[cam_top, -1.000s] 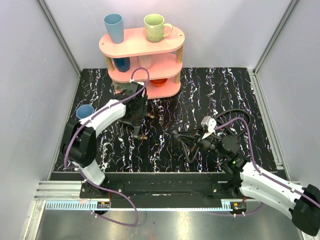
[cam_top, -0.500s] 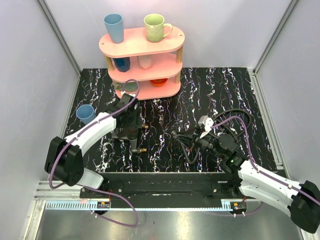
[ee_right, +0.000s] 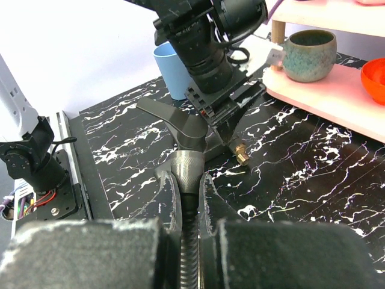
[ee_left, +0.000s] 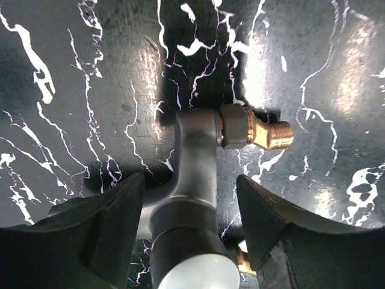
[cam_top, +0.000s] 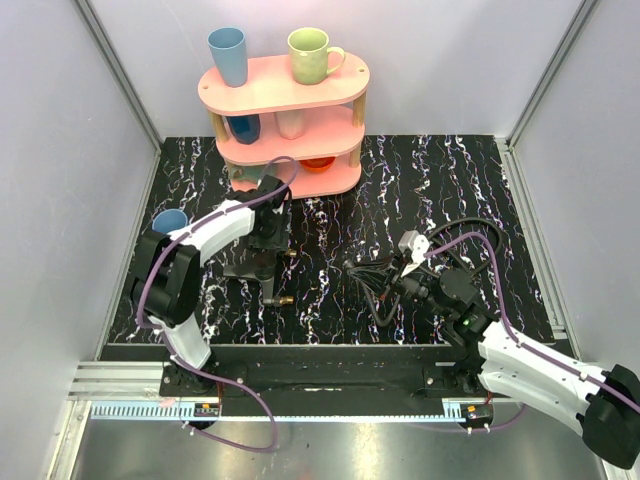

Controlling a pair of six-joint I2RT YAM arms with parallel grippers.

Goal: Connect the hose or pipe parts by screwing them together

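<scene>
The dark-grey nozzle piece [ee_left: 195, 150] lies on the black marbled table, its brass connector [ee_left: 258, 133] sticking out to the right. My left gripper [ee_left: 191, 180] hangs over it, open, with a finger on each side of the grey body and a gap at both. From above, the left gripper [cam_top: 266, 258] covers most of the nozzle piece [cam_top: 273, 287]. My right gripper [ee_right: 189, 195] is shut on the black ribbed hose [ee_right: 189, 247], just behind its knurled metal end [ee_right: 186, 168], which points at the nozzle piece [ee_right: 180, 123]. The rest of the hose [cam_top: 372, 280] lies coiled by the right gripper [cam_top: 398, 287].
A pink three-tier shelf [cam_top: 340, 75] with cups and mugs stands at the back of the table. A blue cup [cam_top: 170, 222] sits on the table left of the left arm. Grey walls close in both sides.
The left gripper has moved a little right and back toward the shelf and now sits over the nozzle piece, and the arm's elbow has swung back. The right gripper and hose have hardly moved.
</scene>
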